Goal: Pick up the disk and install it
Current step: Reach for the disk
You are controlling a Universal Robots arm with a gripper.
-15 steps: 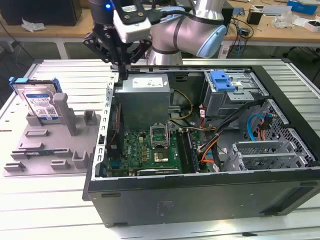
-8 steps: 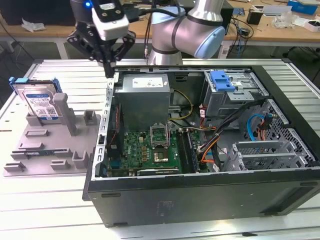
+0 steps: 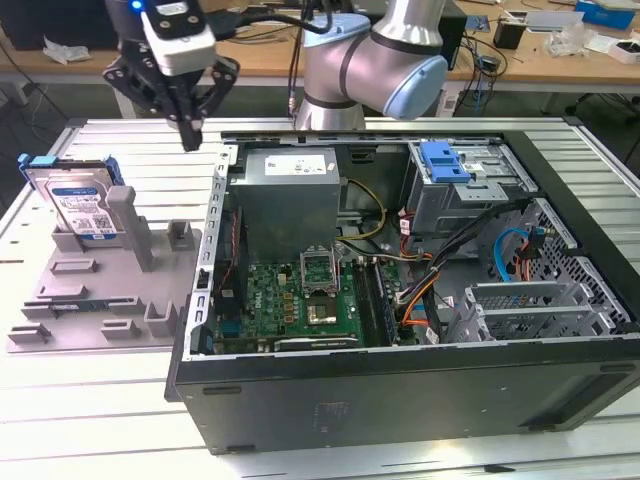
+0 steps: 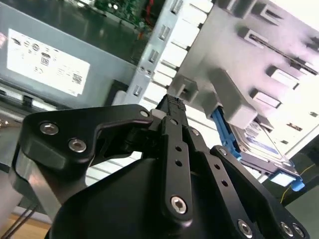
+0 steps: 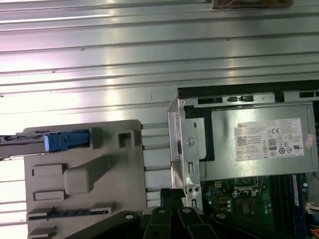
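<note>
Silver-and-blue disk (image 3: 80, 205), grey stand (image 3: 100, 290), seemingly black gripper (image 3: 190, 140)

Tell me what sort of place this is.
Probably a robotics lab: an open computer case on a slatted metal table, a grey fixture holding the disk, and cluttered workbenches behind.

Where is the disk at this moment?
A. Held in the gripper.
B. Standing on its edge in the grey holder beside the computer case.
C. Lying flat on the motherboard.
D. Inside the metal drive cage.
B: the disk stands on edge in the grey holder, outside the computer case, and the gripper hangs above, holding nothing.
</note>
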